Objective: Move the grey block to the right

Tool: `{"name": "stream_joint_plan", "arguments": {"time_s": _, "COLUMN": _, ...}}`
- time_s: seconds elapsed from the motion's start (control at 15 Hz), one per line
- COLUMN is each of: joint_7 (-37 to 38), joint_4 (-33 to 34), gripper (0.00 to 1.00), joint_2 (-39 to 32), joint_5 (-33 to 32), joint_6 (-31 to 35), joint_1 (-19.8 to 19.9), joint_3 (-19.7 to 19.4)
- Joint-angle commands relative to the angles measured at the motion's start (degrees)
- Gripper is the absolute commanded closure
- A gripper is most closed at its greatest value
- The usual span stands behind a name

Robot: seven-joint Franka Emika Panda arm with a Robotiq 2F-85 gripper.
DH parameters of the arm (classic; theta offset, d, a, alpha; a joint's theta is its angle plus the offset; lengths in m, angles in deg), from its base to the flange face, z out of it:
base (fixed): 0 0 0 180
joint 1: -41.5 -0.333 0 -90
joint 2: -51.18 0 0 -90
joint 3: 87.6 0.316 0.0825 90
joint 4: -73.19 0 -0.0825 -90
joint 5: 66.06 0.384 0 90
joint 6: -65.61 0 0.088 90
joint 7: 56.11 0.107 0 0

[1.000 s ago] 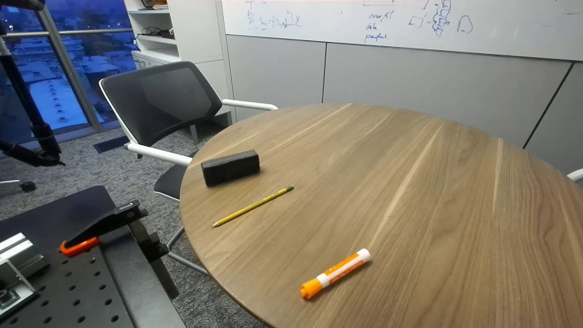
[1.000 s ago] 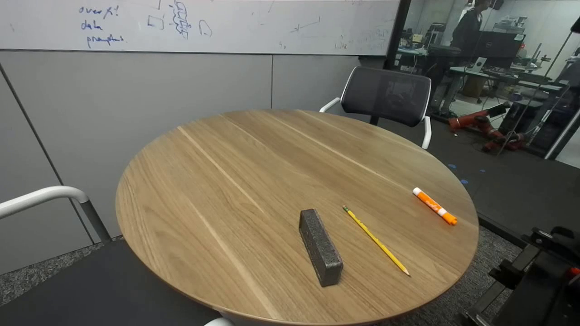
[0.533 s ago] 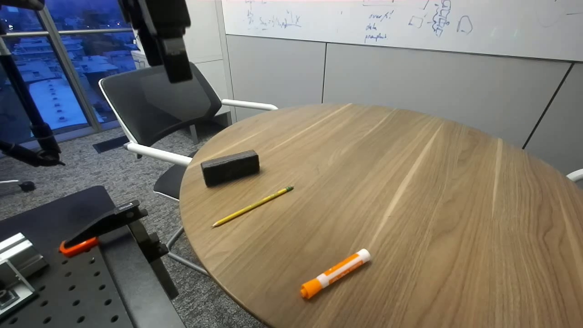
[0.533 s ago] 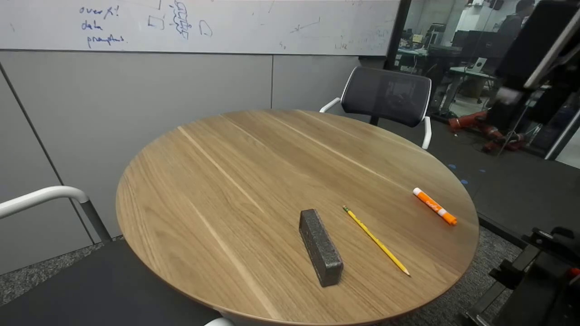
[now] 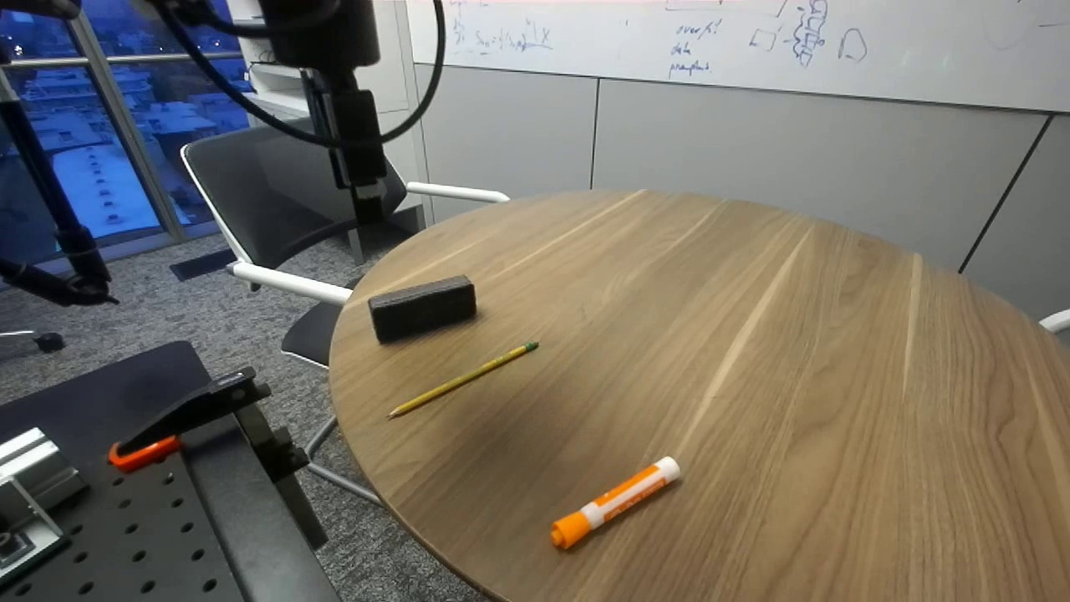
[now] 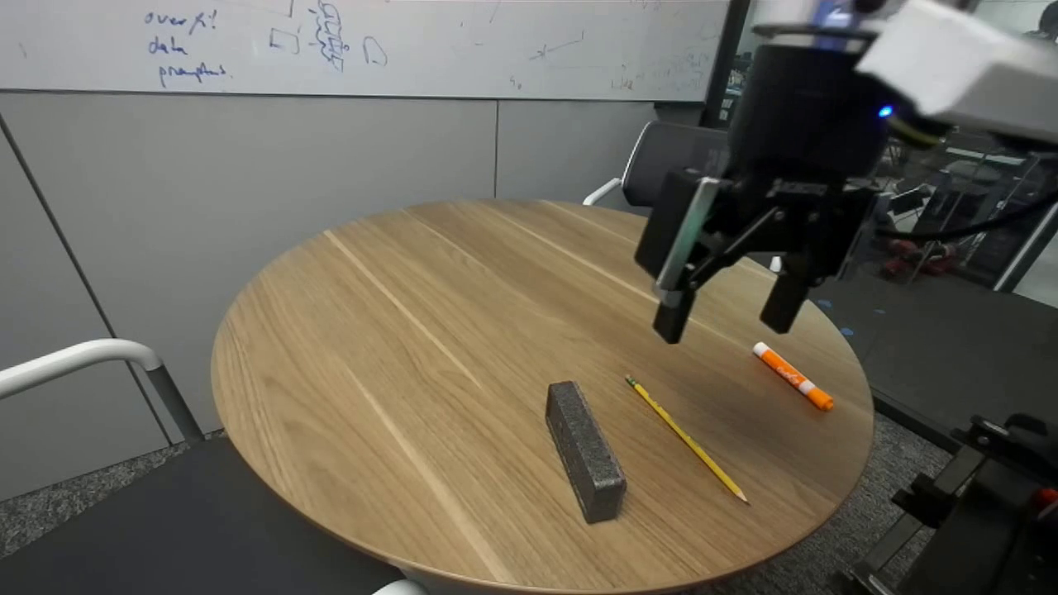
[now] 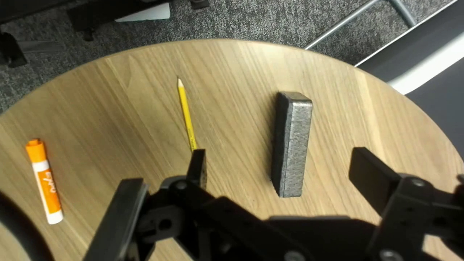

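One grey block [image 7: 293, 145], wrist view's centre-right, probably light, firm.
Gripper [image 6: 724, 324] wide, empty; I'd pinch long sides midway.

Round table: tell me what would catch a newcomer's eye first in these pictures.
Most likely the bright orange marker, near the edge of the round table. Next would come the black claw, hanging open above that table in an exterior view. The dark grey block follows, with the yellow pencil lying between it and the marker.
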Motion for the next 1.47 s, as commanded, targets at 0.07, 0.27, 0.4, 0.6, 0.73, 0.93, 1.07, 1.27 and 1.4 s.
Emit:
{"name": "stream_joint_plan", "arguments": {"time_s": 0.07, "joint_7": 6.8, "joint_4": 13.5, "gripper": 0.00, "joint_2": -14.1, "joint_5": -2.1, "joint_6": -0.6, "joint_1": -5.0, "joint_3": -4.1}}
{"name": "stream_joint_plan", "arguments": {"time_s": 0.27, "joint_7": 9.6, "joint_4": 18.8, "gripper": 0.00, "joint_2": -20.5, "joint_5": -3.0, "joint_6": -1.3, "joint_1": -8.8, "joint_3": -7.0}}
{"name": "stream_joint_plan", "arguments": {"time_s": 0.4, "joint_7": 11.6, "joint_4": 22.0, "gripper": 0.00, "joint_2": -24.7, "joint_5": -3.8, "joint_6": -1.9, "joint_1": -11.3, "joint_3": -8.8}}
{"name": "stream_joint_plan", "arguments": {"time_s": 0.6, "joint_7": 14.4, "joint_4": 26.3, "gripper": 0.00, "joint_2": -29.5, "joint_5": -4.1, "joint_6": -5.9, "joint_1": -14.2, "joint_3": -10.9}}
{"name": "stream_joint_plan", "arguments": {"time_s": 0.73, "joint_7": 15.8, "joint_4": 28.6, "gripper": 0.00, "joint_2": -31.8, "joint_5": -4.6, "joint_6": -9.0, "joint_1": -15.2, "joint_3": -11.8}}
{"name": "stream_joint_plan", "arguments": {"time_s": 0.93, "joint_7": 16.2, "joint_4": 31.1, "gripper": 0.34, "joint_2": -33.9, "joint_5": -5.1, "joint_6": -10.9, "joint_1": -15.6, "joint_3": -12.3}}
{"name": "stream_joint_plan", "arguments": {"time_s": 1.07, "joint_7": 15.2, "joint_4": 31.5, "gripper": 0.51, "joint_2": -34.1, "joint_5": -5.7, "joint_6": -9.9, "joint_1": -15.2, "joint_3": -12.2}}
{"name": "stream_joint_plan", "arguments": {"time_s": 1.27, "joint_7": 13.8, "joint_4": 32.6, "gripper": 0.73, "joint_2": -33.7, "joint_5": -5.4, "joint_6": -10.8, "joint_1": -14.2, "joint_3": -11.8}}
{"name": "stream_joint_plan", "arguments": {"time_s": 1.4, "joint_7": 12.0, "joint_4": 33.3, "gripper": 0.88, "joint_2": -32.4, "joint_5": -4.6, "joint_6": -12.8, "joint_1": -12.8, "joint_3": -11.3}}
